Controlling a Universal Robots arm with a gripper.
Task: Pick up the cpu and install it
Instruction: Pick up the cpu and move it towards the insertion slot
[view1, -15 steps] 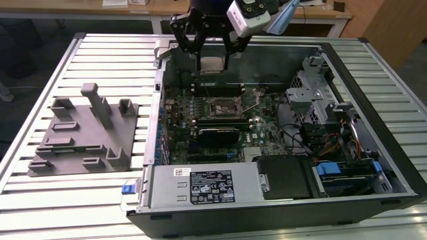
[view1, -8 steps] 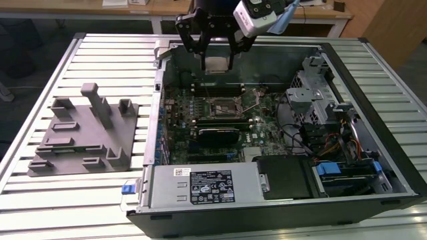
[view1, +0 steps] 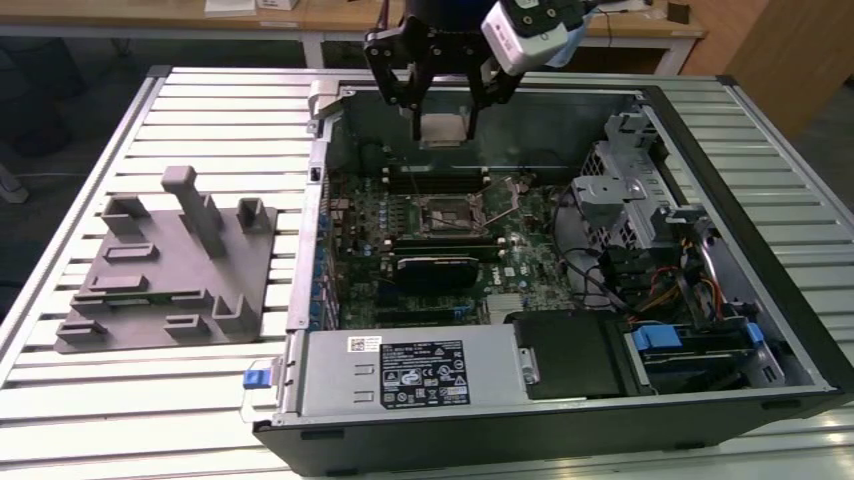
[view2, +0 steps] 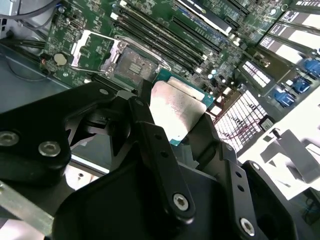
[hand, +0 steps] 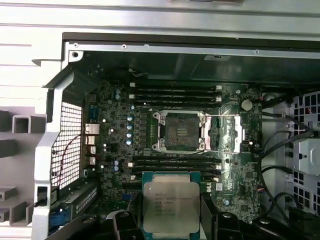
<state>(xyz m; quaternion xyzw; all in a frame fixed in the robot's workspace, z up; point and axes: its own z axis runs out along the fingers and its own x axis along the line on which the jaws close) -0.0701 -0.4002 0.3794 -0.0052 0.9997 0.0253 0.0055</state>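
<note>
cpu (hand: 170, 207) in gripper (view1: 445, 128) — above mobo (hand: 110, 145)

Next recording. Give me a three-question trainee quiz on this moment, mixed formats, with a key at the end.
1. True or false: the cpu already sits in the socket.
2. What does the gripper hold? A) nothing B) the cpu C) a memory stick
3. Fill in: the grey tray lies outside the computer case, on the exterior view's ____.

Key: 1 false, it is held above the open case; 2 B; 3 left.
</note>
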